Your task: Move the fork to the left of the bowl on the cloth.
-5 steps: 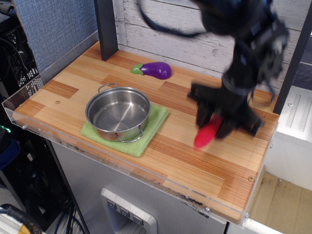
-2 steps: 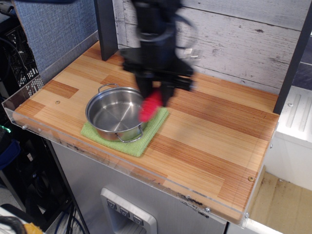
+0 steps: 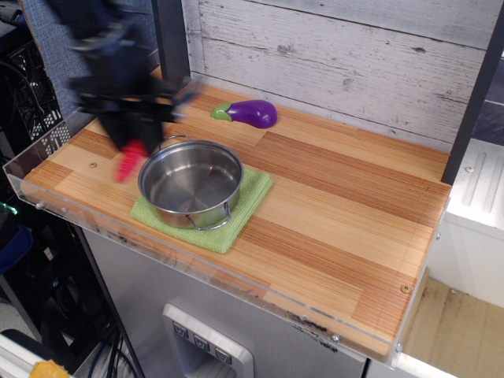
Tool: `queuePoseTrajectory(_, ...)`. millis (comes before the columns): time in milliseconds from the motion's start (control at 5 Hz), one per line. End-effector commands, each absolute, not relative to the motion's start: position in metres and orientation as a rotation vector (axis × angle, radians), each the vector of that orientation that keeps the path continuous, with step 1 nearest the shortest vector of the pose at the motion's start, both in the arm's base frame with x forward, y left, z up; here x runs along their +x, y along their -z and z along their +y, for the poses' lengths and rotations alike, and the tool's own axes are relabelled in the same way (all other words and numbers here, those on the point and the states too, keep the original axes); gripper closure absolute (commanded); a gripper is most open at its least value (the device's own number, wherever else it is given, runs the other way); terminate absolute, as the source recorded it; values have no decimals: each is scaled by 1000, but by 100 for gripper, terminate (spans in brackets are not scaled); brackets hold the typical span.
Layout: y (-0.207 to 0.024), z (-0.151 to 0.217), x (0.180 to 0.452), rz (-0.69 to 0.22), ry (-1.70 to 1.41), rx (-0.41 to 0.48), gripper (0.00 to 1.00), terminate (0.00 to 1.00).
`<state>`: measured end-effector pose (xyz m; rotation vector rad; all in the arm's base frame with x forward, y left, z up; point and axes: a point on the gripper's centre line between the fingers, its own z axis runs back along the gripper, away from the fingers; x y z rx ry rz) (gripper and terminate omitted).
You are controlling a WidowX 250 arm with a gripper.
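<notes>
One gripper: blurred, clenched around the fork, left of the bowl
Bowl: stands on the cloth
Eggplant: behind the bowl

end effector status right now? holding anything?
End effector: closed on the fork, with the red handle sticking out below it, left of the bowl. The image is motion-blurred.

The claw has carried the fork from right to left of the bowl.
</notes>
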<state>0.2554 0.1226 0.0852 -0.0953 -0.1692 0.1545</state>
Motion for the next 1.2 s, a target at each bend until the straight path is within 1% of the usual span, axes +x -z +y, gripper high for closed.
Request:
queuePoseTrajectory(0,-99,179,250,-142,-129,1,100,0)
queuePoseTrajectory(200,-101,190,260,-112,-90,100,100,0)
queuePoseTrajectory(400,-83,190,271,-62,-69,148,100,0)
queuePoseTrajectory(600,-62,192,278,-40,-75,163,100,0)
queuePoseTrajectory(1000,-23,210,289,20,-99,178,100,0)
